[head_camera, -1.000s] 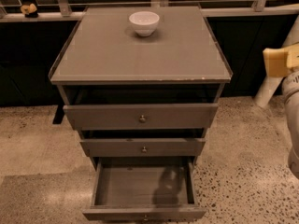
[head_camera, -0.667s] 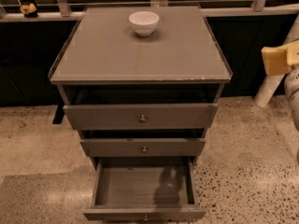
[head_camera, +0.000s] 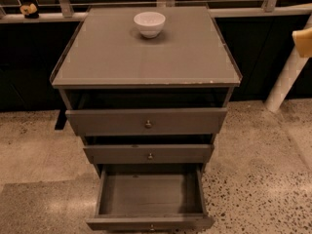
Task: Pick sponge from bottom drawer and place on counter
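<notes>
The bottom drawer (head_camera: 150,195) is pulled open and its inside looks bare. No sponge shows in it, and none shows on the counter (head_camera: 146,57). Of my gripper (head_camera: 303,41) only a yellowish block shows, at the far right edge. It is level with the counter's back half, well off its right side and far from the drawer. I cannot tell whether that block is a gripper pad or something held. The two upper drawers (head_camera: 147,122) are partly open.
A white bowl (head_camera: 149,23) stands at the back middle of the counter. A white post (head_camera: 285,79) leans to the right of the cabinet. A rail with a small object (head_camera: 29,9) runs behind. The floor (head_camera: 263,169) is speckled.
The yellowish block of the gripper has moved up and to the right, almost out of the picture. The pale arm below it no longer shows. The drawers and bowl have not moved.
</notes>
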Action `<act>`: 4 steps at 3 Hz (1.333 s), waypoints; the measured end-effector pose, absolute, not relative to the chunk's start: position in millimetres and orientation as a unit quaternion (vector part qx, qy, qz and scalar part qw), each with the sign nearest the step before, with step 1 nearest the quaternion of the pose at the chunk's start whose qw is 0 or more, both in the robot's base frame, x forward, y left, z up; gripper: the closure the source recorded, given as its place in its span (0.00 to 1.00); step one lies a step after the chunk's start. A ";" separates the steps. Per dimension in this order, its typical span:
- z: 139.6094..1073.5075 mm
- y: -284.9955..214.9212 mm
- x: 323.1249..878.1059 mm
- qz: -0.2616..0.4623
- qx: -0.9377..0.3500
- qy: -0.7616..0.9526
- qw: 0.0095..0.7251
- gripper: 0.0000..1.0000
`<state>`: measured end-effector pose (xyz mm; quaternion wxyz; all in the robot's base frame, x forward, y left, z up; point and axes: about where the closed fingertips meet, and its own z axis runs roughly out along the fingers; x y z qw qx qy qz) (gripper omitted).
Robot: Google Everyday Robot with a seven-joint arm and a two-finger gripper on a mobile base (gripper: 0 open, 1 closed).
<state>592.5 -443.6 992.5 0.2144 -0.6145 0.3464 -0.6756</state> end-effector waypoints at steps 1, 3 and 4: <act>992.7 -449.1 590.5 -0.668 -0.629 0.332 0.219 1.00; 1003.0 -448.0 621.2 -0.656 -0.659 0.282 0.235 1.00; 1014.0 -444.7 645.0 -0.645 -0.683 0.227 0.257 1.00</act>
